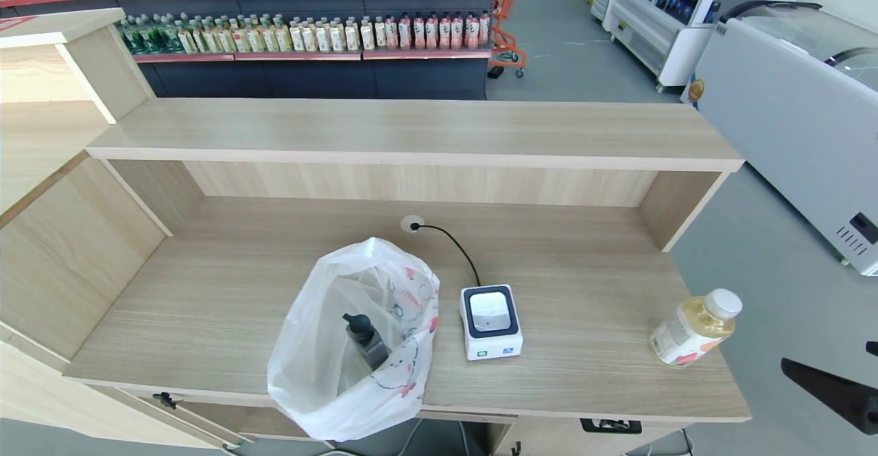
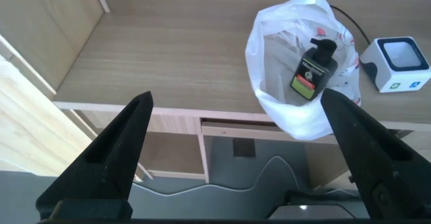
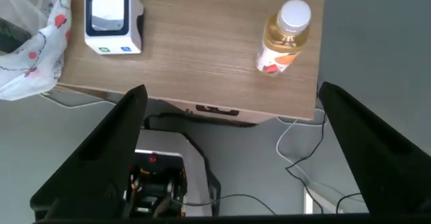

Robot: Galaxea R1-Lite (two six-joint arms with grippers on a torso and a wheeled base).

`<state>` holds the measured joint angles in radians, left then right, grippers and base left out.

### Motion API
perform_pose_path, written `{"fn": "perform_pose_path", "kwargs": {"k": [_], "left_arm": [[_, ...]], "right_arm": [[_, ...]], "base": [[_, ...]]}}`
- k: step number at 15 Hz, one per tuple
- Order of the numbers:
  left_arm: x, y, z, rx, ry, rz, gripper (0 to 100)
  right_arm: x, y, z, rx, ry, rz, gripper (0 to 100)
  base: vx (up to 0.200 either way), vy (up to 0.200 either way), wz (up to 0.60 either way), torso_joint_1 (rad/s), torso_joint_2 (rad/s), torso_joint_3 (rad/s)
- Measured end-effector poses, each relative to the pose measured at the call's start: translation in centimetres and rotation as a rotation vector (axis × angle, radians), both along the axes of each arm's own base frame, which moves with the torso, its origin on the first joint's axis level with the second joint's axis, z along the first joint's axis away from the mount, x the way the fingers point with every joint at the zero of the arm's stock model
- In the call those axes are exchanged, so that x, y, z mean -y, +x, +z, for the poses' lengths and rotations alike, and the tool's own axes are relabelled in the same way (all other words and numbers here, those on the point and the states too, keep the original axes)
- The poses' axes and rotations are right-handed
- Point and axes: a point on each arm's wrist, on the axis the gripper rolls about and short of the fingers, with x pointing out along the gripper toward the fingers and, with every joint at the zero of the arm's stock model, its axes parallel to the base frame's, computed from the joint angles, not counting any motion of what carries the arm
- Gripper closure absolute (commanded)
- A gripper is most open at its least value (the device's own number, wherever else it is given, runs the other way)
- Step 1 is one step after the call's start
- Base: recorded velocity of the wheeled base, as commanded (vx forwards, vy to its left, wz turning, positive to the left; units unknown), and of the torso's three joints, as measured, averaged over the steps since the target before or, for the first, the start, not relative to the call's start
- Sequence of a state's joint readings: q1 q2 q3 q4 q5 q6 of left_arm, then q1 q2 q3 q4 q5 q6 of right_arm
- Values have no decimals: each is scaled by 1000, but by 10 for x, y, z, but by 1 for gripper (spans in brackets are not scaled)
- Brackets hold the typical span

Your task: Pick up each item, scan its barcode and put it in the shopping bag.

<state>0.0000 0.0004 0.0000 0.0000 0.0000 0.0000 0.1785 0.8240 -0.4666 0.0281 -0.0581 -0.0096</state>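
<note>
Bottle (image 1: 695,326) stands near the counter's (image 1: 583,271) right edge, 3 o'clock from scanner (image 1: 490,321). I judge it liquid-heavy, rigid, smooth (label may slip), so I'd grip mid-body. Left gripper (image 2: 236,96) and right gripper (image 3: 232,89) are spread and empty.

Retail shop, checkout end. Upper left of the frame: red-edged shelves (image 1: 309,34) packed with rows of bottled drinks. Top centre: orange trolley (image 1: 509,20) in the aisle. Upper right: glass-door coolers (image 1: 675,3), with a chest freezer (image 1: 789,113) at the right edge. Centre: wooden counter (image 1: 583,284) with a wired barcode scanner (image 1: 490,321) just beside a plastic shopping bag (image 1: 357,346).
</note>
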Motion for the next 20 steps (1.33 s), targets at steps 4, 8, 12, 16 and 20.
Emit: {"fn": "perform_pose_path", "kwargs": {"k": [4,8,12,16,20], "left_arm": [[0,0,0,0,0,0,0],[0,0,0,0,0,0,0],[0,0,0,0,0,-1,0],[0,0,0,0,0,0,0],[0,0,0,0,0,0,0]], "right_arm": [[3,-2,-10,-67,-51,-30,0],[3,-5,-20,-98,-57,-29,0],[5,-10,-36,-205,-109,-41,0],[6,-5,-44,-280,-170,-118,0],[5,13,-47,-303,-188,-147,0]], "base": [[0,-200,0,0,4,2],[0,-50,0,2,1,2],[0,0,0,0,0,0],[0,0,0,0,0,0],[0,0,0,0,0,0]]}}
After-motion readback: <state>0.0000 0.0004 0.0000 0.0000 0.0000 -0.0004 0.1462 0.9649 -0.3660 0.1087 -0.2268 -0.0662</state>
